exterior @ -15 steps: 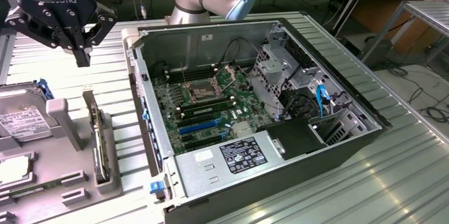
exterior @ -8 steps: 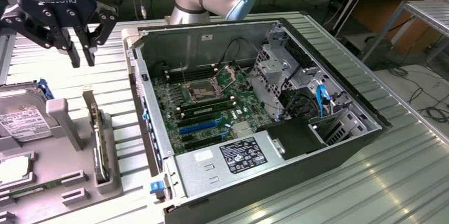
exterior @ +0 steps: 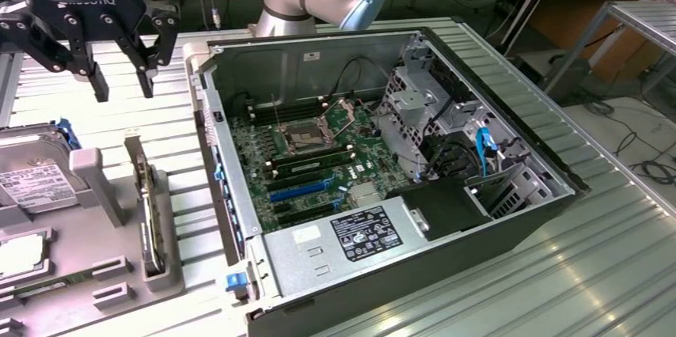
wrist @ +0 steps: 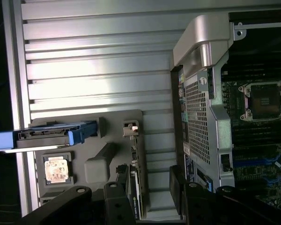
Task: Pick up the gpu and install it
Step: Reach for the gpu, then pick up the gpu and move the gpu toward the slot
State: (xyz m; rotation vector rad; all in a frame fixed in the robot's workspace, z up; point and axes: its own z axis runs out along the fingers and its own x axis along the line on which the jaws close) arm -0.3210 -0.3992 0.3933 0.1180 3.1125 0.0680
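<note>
In the exterior view the gripper [exterior: 123,76] hangs, fingers wide apart, above the gpu [exterior: 151,210], which stands on its thin edge in the grey tray [exterior: 95,187], long side running beside the computer case [exterior: 225,187].

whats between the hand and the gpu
Nothing solid: in the exterior view just bare ribbed table shows between the open hand and the gpu standing on edge.
</note>
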